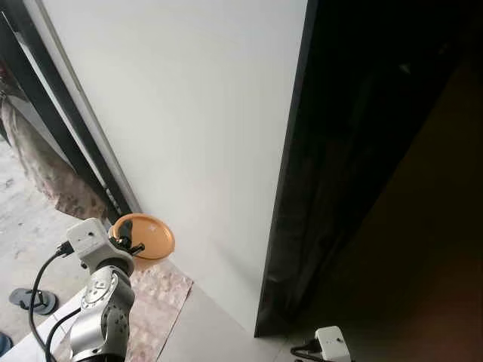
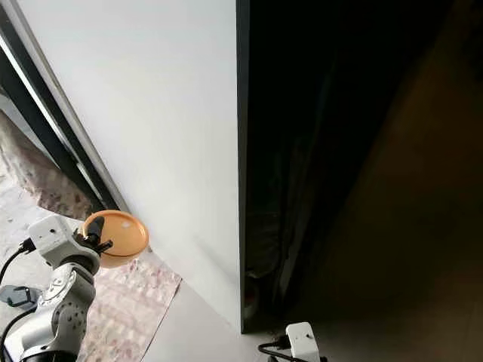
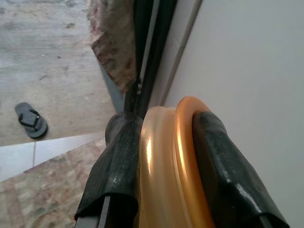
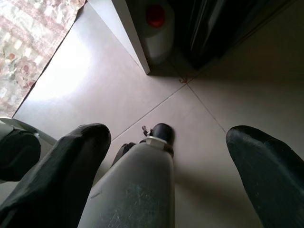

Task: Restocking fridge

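Observation:
An orange plastic bowl (image 1: 147, 235) is held on edge by my left gripper (image 1: 128, 245), low and close against a tall white fridge panel (image 1: 196, 113). In the left wrist view both black fingers (image 3: 118, 161) clamp the bowl's rim (image 3: 166, 161), one on each face. To the right of the white panel lies a dark opening (image 1: 377, 151); what is inside it cannot be made out. My right gripper (image 4: 166, 156) hangs low and points at the floor, open, with nothing between its fingers (image 4: 61, 166). A white jug with a red cap (image 4: 154, 23) stands at the foot of the dark gap.
A floral mat (image 1: 158, 302) covers the floor below the bowl. A dark sandal (image 1: 34, 300) lies on the concrete to the left, beyond a black door frame (image 1: 68, 128) and a patterned cloth (image 1: 45, 166). Pale floor tiles (image 4: 142, 90) spread under my right arm.

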{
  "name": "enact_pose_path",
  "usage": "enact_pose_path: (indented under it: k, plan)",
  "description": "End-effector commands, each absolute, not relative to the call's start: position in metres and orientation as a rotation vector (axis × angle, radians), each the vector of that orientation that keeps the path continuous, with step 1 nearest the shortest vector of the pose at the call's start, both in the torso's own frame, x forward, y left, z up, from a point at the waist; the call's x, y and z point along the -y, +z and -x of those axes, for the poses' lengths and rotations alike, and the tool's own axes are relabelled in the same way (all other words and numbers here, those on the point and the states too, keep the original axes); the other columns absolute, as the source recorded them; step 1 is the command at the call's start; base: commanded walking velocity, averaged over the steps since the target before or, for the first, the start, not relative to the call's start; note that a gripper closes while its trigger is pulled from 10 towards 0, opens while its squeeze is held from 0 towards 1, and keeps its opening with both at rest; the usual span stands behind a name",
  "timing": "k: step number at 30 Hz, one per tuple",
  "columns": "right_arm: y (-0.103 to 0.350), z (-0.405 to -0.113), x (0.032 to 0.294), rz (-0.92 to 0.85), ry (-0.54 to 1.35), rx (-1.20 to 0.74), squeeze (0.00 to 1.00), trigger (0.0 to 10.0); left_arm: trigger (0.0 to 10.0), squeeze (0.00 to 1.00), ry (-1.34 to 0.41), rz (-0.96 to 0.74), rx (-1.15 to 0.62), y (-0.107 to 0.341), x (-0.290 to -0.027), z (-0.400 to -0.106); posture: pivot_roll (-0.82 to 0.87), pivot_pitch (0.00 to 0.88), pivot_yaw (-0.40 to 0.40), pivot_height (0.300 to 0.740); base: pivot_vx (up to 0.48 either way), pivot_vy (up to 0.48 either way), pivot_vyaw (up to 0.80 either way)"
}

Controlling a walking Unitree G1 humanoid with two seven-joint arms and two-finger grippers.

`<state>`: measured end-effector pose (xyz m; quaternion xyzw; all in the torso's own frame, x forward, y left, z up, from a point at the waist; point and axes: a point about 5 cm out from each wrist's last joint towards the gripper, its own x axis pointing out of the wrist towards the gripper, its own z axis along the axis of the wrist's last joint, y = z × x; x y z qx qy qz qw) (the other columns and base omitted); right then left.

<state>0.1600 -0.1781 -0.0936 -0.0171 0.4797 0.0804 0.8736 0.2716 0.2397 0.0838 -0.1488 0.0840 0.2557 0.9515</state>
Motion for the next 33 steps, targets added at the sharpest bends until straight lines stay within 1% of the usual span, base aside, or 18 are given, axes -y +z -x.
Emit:
enact_pose_path:
  k: [1, 4, 6, 8, 10, 11, 12, 13, 14, 16, 18, 20, 24, 27, 29, 31, 33]
  plan:
    - [-0.093, -0.162, 0.176, 0.027, 0.162, -0.994, 0.00, 10.0, 10.0, 0.00, 0.581, 0.253, -0.175, 0.081, -0.249, -0.268, 0.05, 0.041, 0.040, 0.740, 0.000, 0.000, 0.00]
    - [-0.093, -0.162, 0.176, 0.025, 0.159, -0.993, 0.00, 10.0, 10.0, 0.00, 0.585, 0.172, -0.214, 0.077, -0.249, -0.269, 0.05, 0.043, 0.041, 0.740, 0.000, 0.000, 0.00]
    - [-0.093, -0.162, 0.177, 0.026, 0.160, -0.992, 0.00, 10.0, 10.0, 0.00, 0.530, 0.122, -0.277, 0.065, -0.242, -0.275, 0.05, 0.042, 0.041, 0.740, 0.000, 0.000, 0.00]
    - [-0.093, -0.162, 0.176, 0.026, 0.160, -0.992, 0.00, 10.0, 10.0, 0.00, 0.489, 0.135, -0.324, 0.055, -0.237, -0.277, 0.05, 0.040, 0.042, 0.740, 0.000, 0.000, 0.00]
    - [-0.093, -0.162, 0.176, 0.024, 0.156, -0.988, 0.00, 10.0, 10.0, 0.00, 0.459, 0.167, -0.398, 0.036, -0.233, -0.277, 0.05, 0.040, 0.041, 0.740, 0.000, 0.000, 0.00]
    - [-0.093, -0.162, 0.177, 0.020, 0.143, -0.984, 0.00, 10.0, 10.0, 0.00, 0.453, 0.182, -0.481, 0.016, -0.231, -0.273, 0.04, 0.039, 0.044, 0.740, 0.000, 0.000, 0.00]
    - [-0.093, -0.162, 0.177, 0.020, 0.143, -0.984, 0.00, 10.0, 10.0, 0.00, 0.453, 0.182, -0.481, 0.016, -0.231, -0.273, 0.04, 0.039, 0.044, 0.740, 0.000, 0.000, 0.00]
    - [-0.093, -0.163, 0.177, 0.020, 0.137, -0.979, 0.00, 10.0, 10.0, 0.00, 0.428, 0.231, -0.547, 0.002, -0.229, -0.268, 0.04, 0.041, 0.042, 0.740, 0.000, 0.000, 0.00]
    - [-0.092, -0.163, 0.177, 0.022, 0.129, -0.971, 0.00, 10.0, 10.0, 0.00, 0.409, 0.229, -0.593, -0.008, -0.228, -0.264, 0.03, 0.041, 0.042, 0.740, 0.000, 0.000, 0.00]
    - [-0.092, -0.163, 0.177, 0.023, 0.120, -0.965, 0.00, 10.0, 10.0, 0.00, 0.414, 0.227, -0.613, -0.012, -0.229, -0.261, 0.03, 0.044, 0.042, 0.740, 0.000, 0.000, 0.00]
    - [-0.092, -0.162, 0.179, -0.016, 0.062, -0.951, 0.00, 10.0, 10.0, 0.00, 0.430, 0.300, -0.642, -0.021, -0.231, -0.255, 0.03, 0.043, 0.042, 0.740, 0.000, 0.000, 0.00]
    - [-0.092, -0.162, 0.179, -0.044, 0.028, -0.945, 0.00, 10.0, 10.0, 0.00, 0.432, 0.304, -0.672, -0.028, -0.233, -0.248, 0.03, 0.043, 0.042, 0.740, 0.000, 0.000, 0.00]
    - [-0.093, -0.160, 0.180, -0.032, 0.030, -0.961, 0.00, 10.0, 10.0, 0.00, 0.483, 0.358, -0.700, -0.039, -0.241, -0.234, 0.02, 0.041, 0.040, 0.740, 0.000, 0.000, 0.00]
    - [-0.094, -0.159, 0.180, -0.052, 0.005, -0.973, 0.00, 10.0, 10.0, 0.00, 0.584, 0.521, -0.723, -0.053, -0.249, -0.215, 0.03, 0.047, 0.037, 0.740, 0.000, 0.000, 0.00]
    - [-0.094, -0.158, 0.179, -0.061, 0.000, -0.976, 0.00, 10.0, 10.0, 0.00, 0.648, 0.682, -0.713, -0.058, -0.248, -0.208, 0.03, 0.047, 0.037, 0.740, 0.000, 0.000, 0.00]
    - [-0.095, -0.158, 0.180, -0.076, -0.011, -0.975, 0.00, 10.0, 10.0, 0.00, 0.648, 0.715, -0.707, -0.059, -0.245, -0.207, 0.02, 0.051, 0.036, 0.740, 0.000, 0.000, 0.00]
    - [-0.095, -0.158, 0.180, -0.089, -0.020, -0.974, 0.00, 10.0, 10.0, 0.00, 0.608, 0.694, -0.719, -0.060, -0.240, -0.208, 0.02, 0.051, 0.036, 0.740, 0.000, 0.000, 0.00]
